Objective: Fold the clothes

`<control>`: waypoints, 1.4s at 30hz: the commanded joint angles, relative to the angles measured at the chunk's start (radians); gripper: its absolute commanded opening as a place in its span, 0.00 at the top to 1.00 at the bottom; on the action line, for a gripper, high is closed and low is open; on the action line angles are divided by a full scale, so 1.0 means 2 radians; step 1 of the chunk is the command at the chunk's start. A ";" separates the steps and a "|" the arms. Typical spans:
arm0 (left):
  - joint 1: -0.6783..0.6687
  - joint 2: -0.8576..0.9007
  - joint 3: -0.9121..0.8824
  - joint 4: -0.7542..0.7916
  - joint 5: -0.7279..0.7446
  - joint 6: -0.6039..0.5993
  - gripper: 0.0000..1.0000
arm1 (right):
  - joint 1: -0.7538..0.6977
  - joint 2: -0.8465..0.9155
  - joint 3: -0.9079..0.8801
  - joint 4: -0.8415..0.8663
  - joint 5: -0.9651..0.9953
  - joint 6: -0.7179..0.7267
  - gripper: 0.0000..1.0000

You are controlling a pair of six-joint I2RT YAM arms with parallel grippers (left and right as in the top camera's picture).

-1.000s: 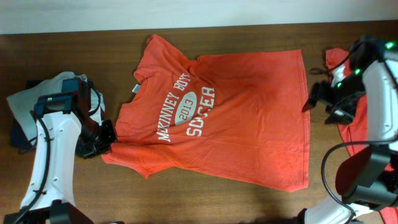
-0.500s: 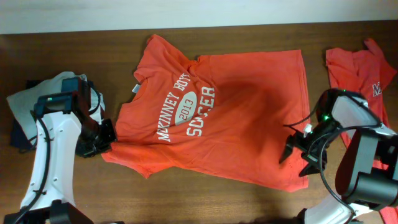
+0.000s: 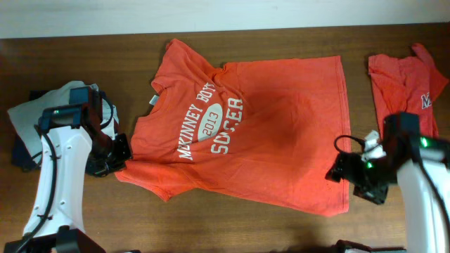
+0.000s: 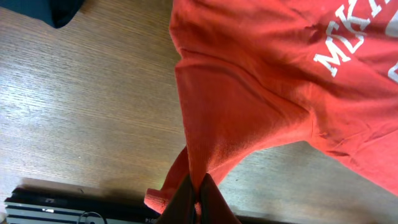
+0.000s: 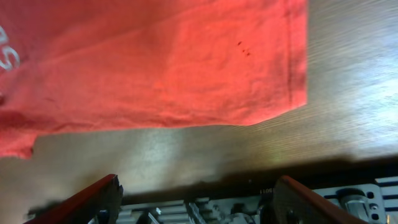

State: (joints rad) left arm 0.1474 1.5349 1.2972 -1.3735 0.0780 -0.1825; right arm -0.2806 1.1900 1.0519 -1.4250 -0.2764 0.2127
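Left gripper (image 4: 198,188) is clamped tight on the sleeve edge of the T-shirt (image 4: 261,81), the rest spreading out ahead. Right gripper (image 5: 199,194) is spread wide with nothing between, hem corner just ahead, second T-shirt (image 3: 404,77) farther right.

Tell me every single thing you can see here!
soccer T-shirt: one, orange-red with white lettering, spread flat mid-table
second T-shirt: one, orange-red, rumpled at the table's right edge
grey cloth: one, grey, far left
dark cloth: one, navy, under the grey cloth
table: one, brown wood, beneath everything
left gripper: one, dark, shut on the soccer T-shirt's sleeve
right gripper: one, dark, open above the table beside the soccer T-shirt's hem corner
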 commanded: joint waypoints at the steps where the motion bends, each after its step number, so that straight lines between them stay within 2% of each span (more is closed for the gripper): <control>1: 0.003 -0.010 0.003 0.003 0.002 0.014 0.94 | 0.003 -0.029 -0.043 0.010 0.023 0.076 0.16; 6: 0.003 -0.010 0.003 0.004 0.002 0.027 0.95 | 0.003 -0.013 -0.139 0.021 0.022 0.155 0.21; 8: 0.003 -0.010 0.003 0.004 0.002 0.027 0.94 | 0.003 -0.009 -0.167 0.048 0.013 0.160 0.22; 10: 0.003 -0.010 0.003 0.004 0.002 0.027 0.95 | 0.003 -0.009 -0.195 0.087 -0.001 0.173 0.30; 19: 0.003 -0.010 0.003 0.006 0.002 0.027 0.94 | 0.003 -0.007 -0.239 0.177 0.025 0.248 0.42; 21: 0.003 -0.010 0.003 0.005 0.002 0.027 0.95 | 0.003 -0.002 -0.253 0.186 0.023 0.252 0.49; 28: 0.003 -0.010 0.003 0.006 0.002 0.027 0.95 | 0.003 0.001 -0.272 0.209 0.029 0.252 0.64; 35: 0.003 -0.010 0.003 0.006 0.002 0.027 0.95 | 0.003 0.001 -0.311 0.253 0.036 0.267 0.64; 42: 0.003 -0.010 0.003 0.006 0.002 0.027 0.94 | 0.003 0.001 -0.294 0.262 0.062 0.260 0.74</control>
State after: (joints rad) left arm 0.1474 1.5352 1.2972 -1.3640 0.0780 -0.1490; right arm -0.2806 1.1904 0.4419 -0.9134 -0.2176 0.7338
